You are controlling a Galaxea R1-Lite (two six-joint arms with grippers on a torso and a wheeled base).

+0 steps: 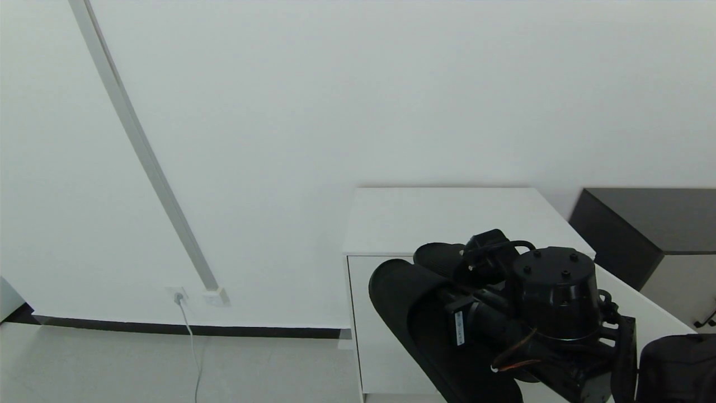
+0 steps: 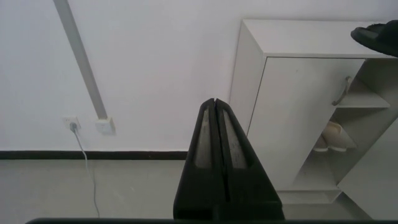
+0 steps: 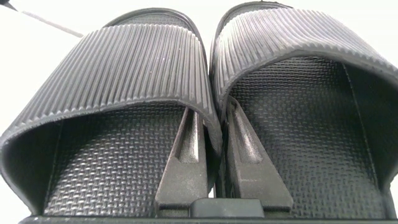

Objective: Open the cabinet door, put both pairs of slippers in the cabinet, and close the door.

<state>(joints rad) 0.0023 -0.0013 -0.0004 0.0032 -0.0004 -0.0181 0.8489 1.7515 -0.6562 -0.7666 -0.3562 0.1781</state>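
Head view, cabinet [image 1: 447, 218]: white, low, set against the wall [image 1: 391, 84]. A white leaf running out toward the robot on the cabinet's right looks to be the opened door [image 1: 651, 307]; its hinge is hidden behind the arm.
Black slippers [image 3: 137, 81]: one pair, side by side, held up in front of the cabinet and not yet inside it.
Right hand [image 3: 212, 118]: grasping the black slippers. Its fingers [image 3: 186, 162] reach in from the heel end and pinch the two adjoining inner walls together, so one grip carries both shoes.
Left hand [image 2: 214, 143]: clenched on nothing, fingers pressed flat together. It is held low and well apart from the cabinet, probably parked out of the carrying arm's way.
Shelves [image 2: 364, 104]: exposed on the cabinet's right half, beside a shut panel [image 2: 298, 118] that has a handle [image 2: 341, 92].
Pale slippers [image 2: 329, 138]: a pair already standing on a lower shelf.
Stage, as judged: door open, one pair stowed, second pair in hand; shelving it and closing the door are left to do.
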